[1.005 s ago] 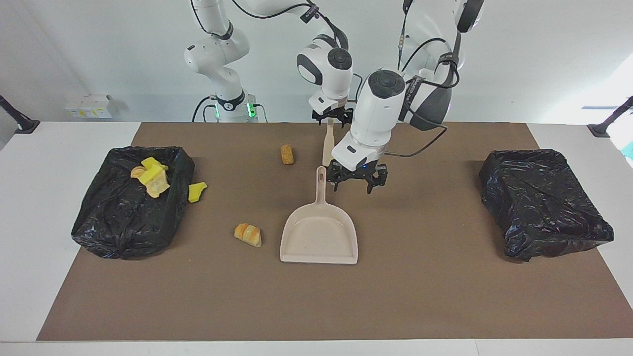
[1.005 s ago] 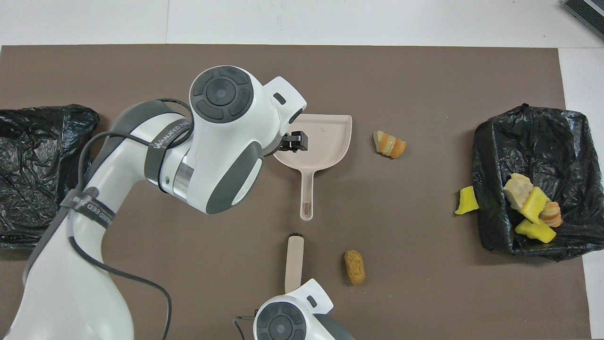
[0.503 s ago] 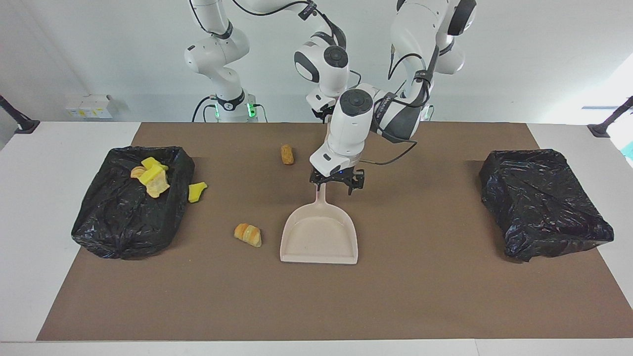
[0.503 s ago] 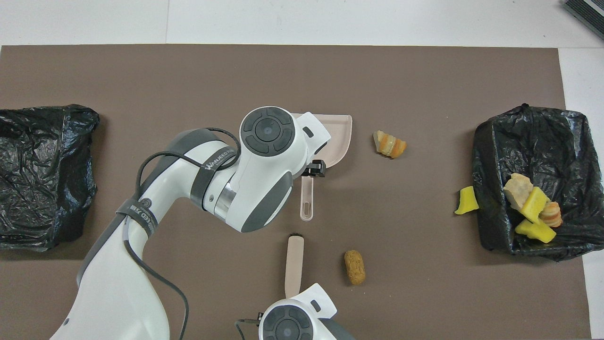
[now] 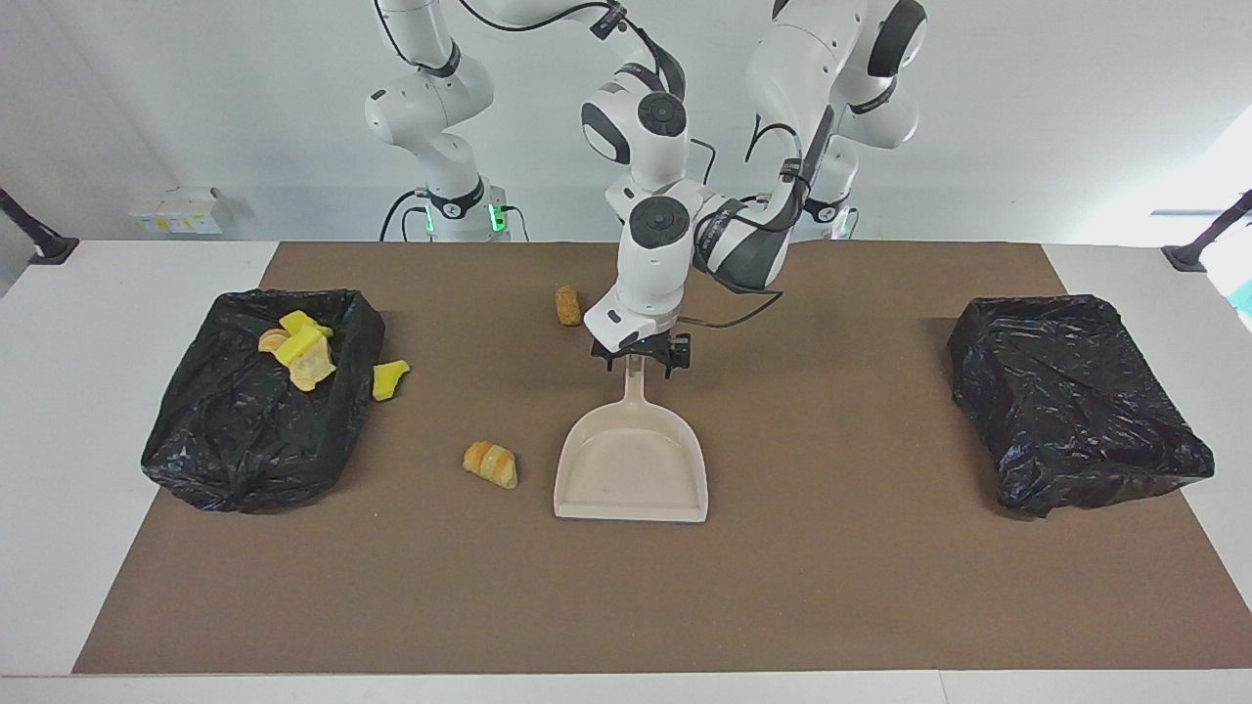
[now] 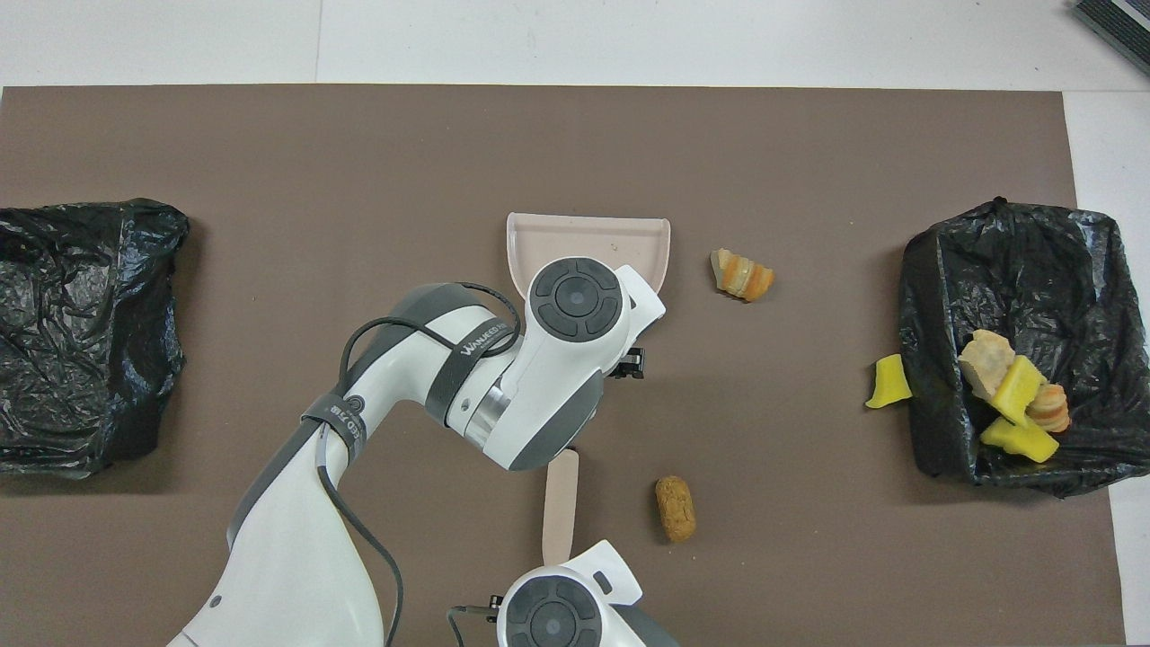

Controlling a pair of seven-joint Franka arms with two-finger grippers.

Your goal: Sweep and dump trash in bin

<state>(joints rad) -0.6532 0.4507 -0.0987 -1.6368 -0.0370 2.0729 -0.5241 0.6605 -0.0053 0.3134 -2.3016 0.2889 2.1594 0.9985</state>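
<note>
Reading the strap on the left arm's cable (image 6: 473, 339), you can make out white letters that begin "WANJEED"; the rest is too small to read. The left gripper (image 5: 641, 358) sits low over the beige dustpan's (image 5: 631, 460) handle, its jaws apart with one fingertip either side of the handle. The right gripper (image 6: 559, 568) is at the beige brush handle (image 6: 560, 503), with its jaws part open.

Loose trash lies well apart from both: a croissant (image 5: 490, 463) just beside the pan toward the right arm's end, a brown cork-shaped roll (image 5: 567, 304) near the brush handle, and a yellow wedge (image 5: 389, 378) against the black-lined bin (image 5: 245, 430). More pieces (image 5: 298, 347) rest inside that bin. A second black-lined bin (image 5: 1076, 401) stands at the left arm's end.
</note>
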